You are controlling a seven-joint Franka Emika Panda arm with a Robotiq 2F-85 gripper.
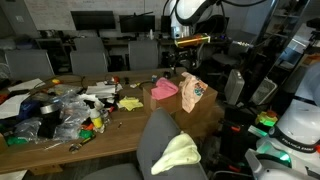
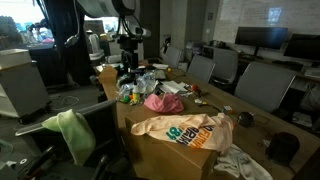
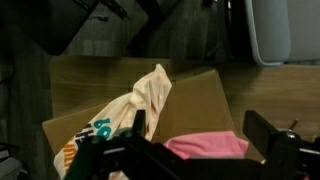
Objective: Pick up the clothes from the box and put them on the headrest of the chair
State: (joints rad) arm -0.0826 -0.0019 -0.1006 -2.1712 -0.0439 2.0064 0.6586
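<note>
Gripper, jaws spread, above pink garment beside printed garment.

wooden table, crowded with clutter
the brown cardboard box stands at one end of it, with a pink garment on top of the box. further along lie clear plastic bags, small colourful clutter and a dark rounded object.
</note>
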